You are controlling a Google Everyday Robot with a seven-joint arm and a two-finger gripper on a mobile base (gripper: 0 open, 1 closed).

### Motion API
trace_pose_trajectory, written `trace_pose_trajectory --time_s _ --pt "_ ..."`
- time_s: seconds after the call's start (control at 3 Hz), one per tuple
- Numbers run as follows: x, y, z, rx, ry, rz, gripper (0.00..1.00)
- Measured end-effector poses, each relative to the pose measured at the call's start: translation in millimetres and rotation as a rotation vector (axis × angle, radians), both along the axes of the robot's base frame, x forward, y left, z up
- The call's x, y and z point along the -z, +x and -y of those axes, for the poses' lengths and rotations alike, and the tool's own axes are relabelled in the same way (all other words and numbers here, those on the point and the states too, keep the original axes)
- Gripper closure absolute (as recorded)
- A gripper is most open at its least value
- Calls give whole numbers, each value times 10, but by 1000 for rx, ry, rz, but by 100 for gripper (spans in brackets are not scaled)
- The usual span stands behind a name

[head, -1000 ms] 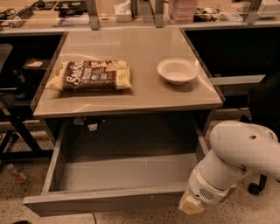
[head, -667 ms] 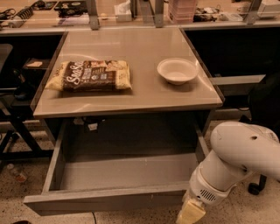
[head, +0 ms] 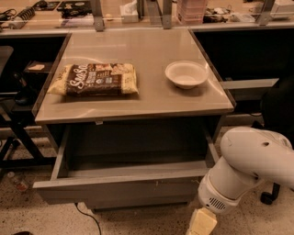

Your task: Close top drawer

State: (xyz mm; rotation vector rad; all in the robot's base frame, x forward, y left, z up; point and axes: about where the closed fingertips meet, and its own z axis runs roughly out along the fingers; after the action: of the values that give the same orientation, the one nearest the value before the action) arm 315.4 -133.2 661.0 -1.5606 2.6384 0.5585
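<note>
The top drawer is a wide shallow grey metal drawer under the tabletop. It stands partly open, its flat front pulled out toward the camera, and its inside looks empty. My white arm comes in from the lower right. My gripper is a cream end piece at the bottom edge, just right of and below the drawer front's right corner. It is partly cut off by the frame.
A brown snack bag lies on the tabletop at the left and a white bowl at the right. A cluttered counter runs behind. A cable trails on the floor under the drawer. Dark furniture stands on both sides.
The drawer front has moved in toward the table, so less of its inside shows. My gripper has stayed about where it was, near the bottom edge.
</note>
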Motion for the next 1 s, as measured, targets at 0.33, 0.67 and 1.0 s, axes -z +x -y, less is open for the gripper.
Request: trace_pose_trajectory --time_s 0.33,0.67,1.0 --pt "0 0 0 0 0 0 19" --pt "0 0 0 0 0 0 43" --pt "0 0 0 0 0 0 66"
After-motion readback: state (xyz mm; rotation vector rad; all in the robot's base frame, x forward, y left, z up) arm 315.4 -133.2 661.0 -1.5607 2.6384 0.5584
